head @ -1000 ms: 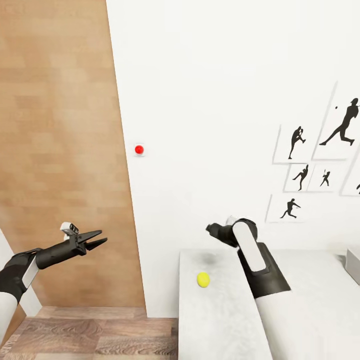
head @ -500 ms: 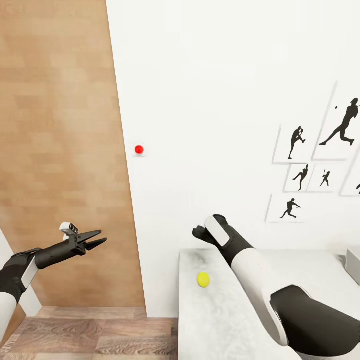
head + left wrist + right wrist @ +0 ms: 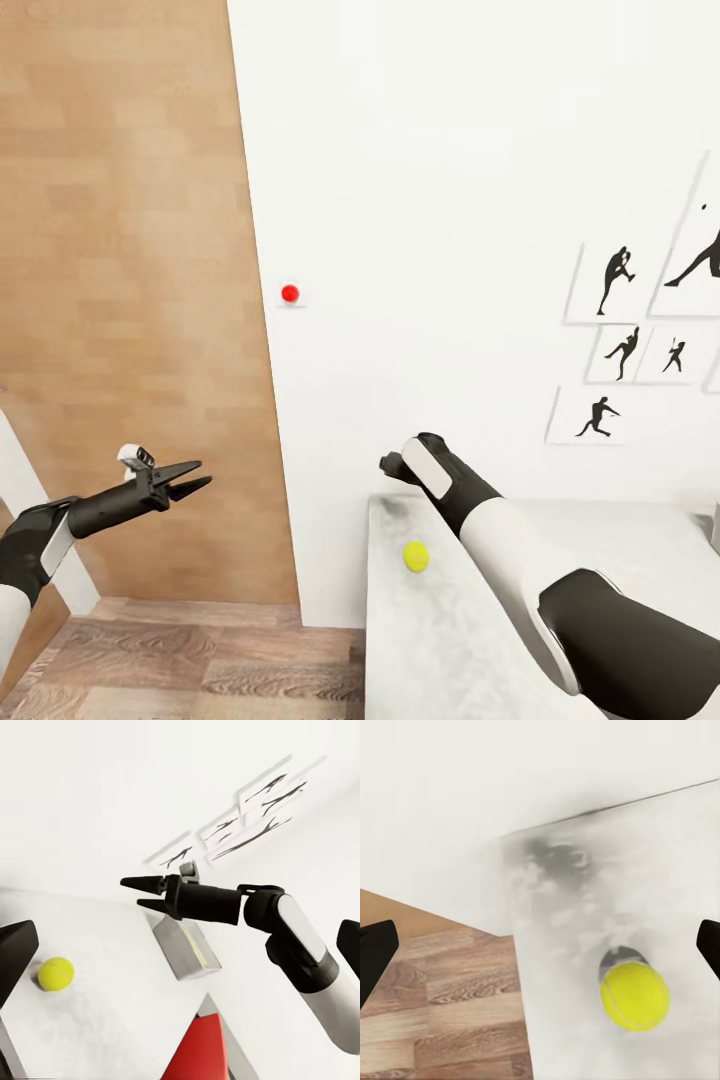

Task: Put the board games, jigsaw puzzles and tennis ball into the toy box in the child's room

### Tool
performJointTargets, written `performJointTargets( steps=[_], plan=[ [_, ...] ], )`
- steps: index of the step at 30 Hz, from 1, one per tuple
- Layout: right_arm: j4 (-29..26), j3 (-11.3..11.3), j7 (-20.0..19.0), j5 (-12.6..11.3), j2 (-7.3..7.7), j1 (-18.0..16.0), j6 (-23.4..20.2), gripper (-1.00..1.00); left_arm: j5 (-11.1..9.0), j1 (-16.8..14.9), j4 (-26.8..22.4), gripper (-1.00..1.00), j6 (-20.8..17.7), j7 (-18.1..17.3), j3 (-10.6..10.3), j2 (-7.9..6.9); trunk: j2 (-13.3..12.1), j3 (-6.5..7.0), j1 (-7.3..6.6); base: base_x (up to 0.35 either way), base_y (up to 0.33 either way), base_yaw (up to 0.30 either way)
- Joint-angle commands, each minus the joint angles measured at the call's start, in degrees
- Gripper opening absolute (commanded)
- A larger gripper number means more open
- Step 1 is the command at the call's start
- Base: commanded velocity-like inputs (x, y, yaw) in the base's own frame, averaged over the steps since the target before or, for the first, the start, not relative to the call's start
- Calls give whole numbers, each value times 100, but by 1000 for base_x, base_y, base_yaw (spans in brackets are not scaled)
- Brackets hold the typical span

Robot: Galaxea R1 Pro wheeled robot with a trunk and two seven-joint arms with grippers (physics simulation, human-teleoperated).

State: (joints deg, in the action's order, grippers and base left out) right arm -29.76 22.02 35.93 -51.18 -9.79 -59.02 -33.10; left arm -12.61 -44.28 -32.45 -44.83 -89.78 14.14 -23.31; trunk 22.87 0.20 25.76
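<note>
Now your right gripper hangs over the table's far-left corner — its fingers parted, holding nothing. Lower centre of the head view, the tennis ball rests just beside it. Your left gripper — slightly parted, empty — hovers at lower left.

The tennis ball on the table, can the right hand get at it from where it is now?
Probably yes: the right hand hangs open above the table, the tennis ball lies just below with nothing between them.

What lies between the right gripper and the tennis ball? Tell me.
Nothing: bare table top. In the right wrist view the tennis ball sits on it with open space up to the right gripper, whose fingers are spread.
</note>
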Motion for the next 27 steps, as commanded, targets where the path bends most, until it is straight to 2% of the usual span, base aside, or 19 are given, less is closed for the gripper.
performJointTargets(
  steps=[1,6,11,16,21,27],
  plan=[
    [-6,35,44,-49,9,0,-6,100,4,-2,1,100,-61,-22,4,-3,5,-12,2,0,0,120],
    [23,31,38,-54,37,8,3,100,4,-2,1,100,-61,-22,8,-6,5,-56,2,0,0,119],
    [334,23,32,-58,129,12,26,100,4,-2,1,100,-61,-22,9,-7,5,-102,2,0,0,58],
    [509,27,-33,-51,211,24,230,100,4,-2,1,100,-61,-22,10,-14,5,-149,2,0,0,10],
    [540,30,-279,-44,231,35,282,100,4,-2,1,100,-61,-22,9,-15,5,-196,2,0,0,1],
    [549,37,-374,-41,230,39,301,100,4,-2,1,100,-61,-22,8,-11,5,-253,2,0,0,0]
  ],
)
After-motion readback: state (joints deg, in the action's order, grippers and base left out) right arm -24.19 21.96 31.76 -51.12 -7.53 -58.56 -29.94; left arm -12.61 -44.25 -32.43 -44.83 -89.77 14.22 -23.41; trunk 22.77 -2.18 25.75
